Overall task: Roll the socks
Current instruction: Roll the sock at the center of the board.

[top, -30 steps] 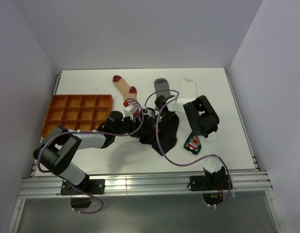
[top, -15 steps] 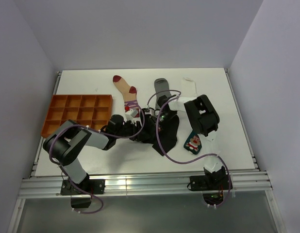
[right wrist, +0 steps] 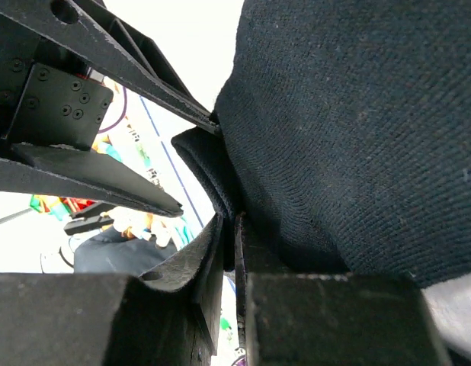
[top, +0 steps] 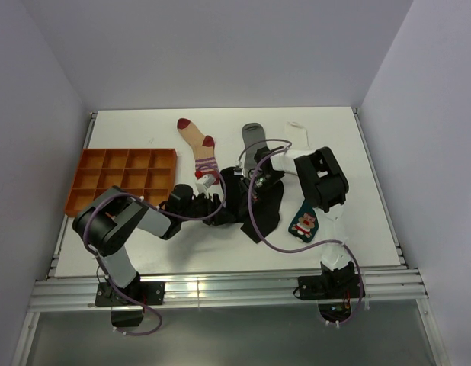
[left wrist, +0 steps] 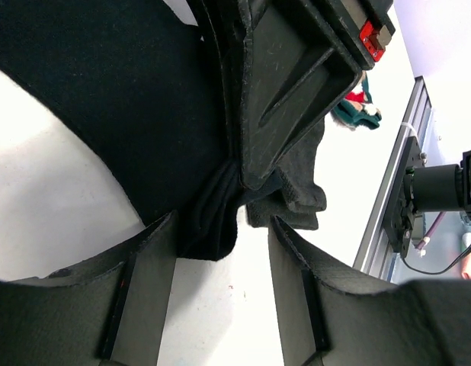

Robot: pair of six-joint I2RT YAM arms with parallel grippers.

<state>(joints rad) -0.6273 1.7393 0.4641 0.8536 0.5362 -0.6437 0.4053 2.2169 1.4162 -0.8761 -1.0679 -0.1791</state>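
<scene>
Black soft fabric socks (top: 260, 215), centre frame, not yet rolled; right gripper (right wrist: 234, 255) pinches them, left gripper (left wrist: 222, 232) is open around their fold.

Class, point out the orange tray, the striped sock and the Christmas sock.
orange tray (top: 129, 152): top view, far rim.
striped sock (top: 194, 137): top view, beige foot.
Christmas sock (top: 303, 223): top view, printed figure.

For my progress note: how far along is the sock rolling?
Done: no sock looks rolled. In hand: the right gripper is shut on the black sock, the left gripper open at its fold. Left: the striped sock, grey sock, white sock and Christmas sock lie unrolled.
</scene>
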